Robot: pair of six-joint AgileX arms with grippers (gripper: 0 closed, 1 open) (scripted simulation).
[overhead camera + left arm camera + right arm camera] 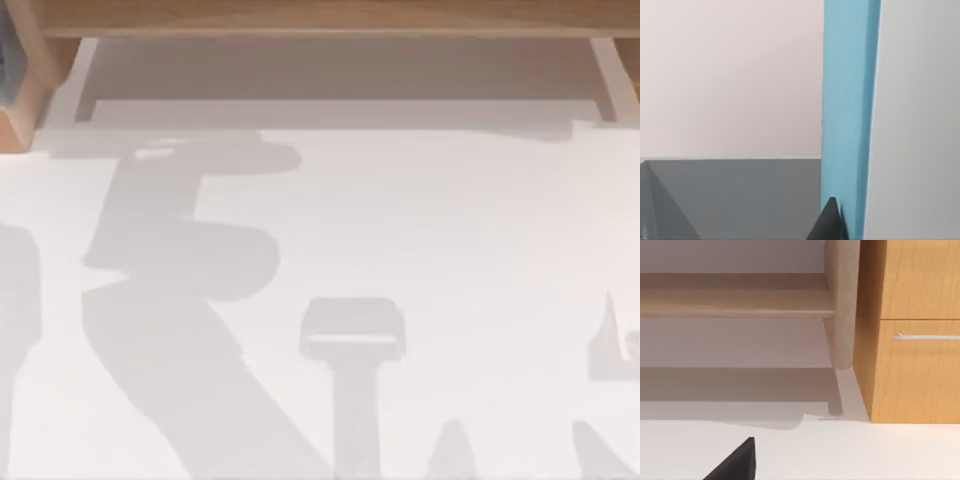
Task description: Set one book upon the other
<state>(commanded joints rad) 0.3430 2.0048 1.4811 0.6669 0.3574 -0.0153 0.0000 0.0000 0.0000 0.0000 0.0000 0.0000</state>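
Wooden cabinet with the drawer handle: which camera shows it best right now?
The right wrist view: the wooden cabinet stands large there, with its drawer seam and metal handle plain. The top view catches just wooden edges along the table's far side. The left wrist view gives a blue panel instead.

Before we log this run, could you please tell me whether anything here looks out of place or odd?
Yes: the white table in the top view carries shadows but no books, odd for a stacking job. In the left wrist view a blue panel, perhaps a book, stands on edge close beside a dark fingertip.
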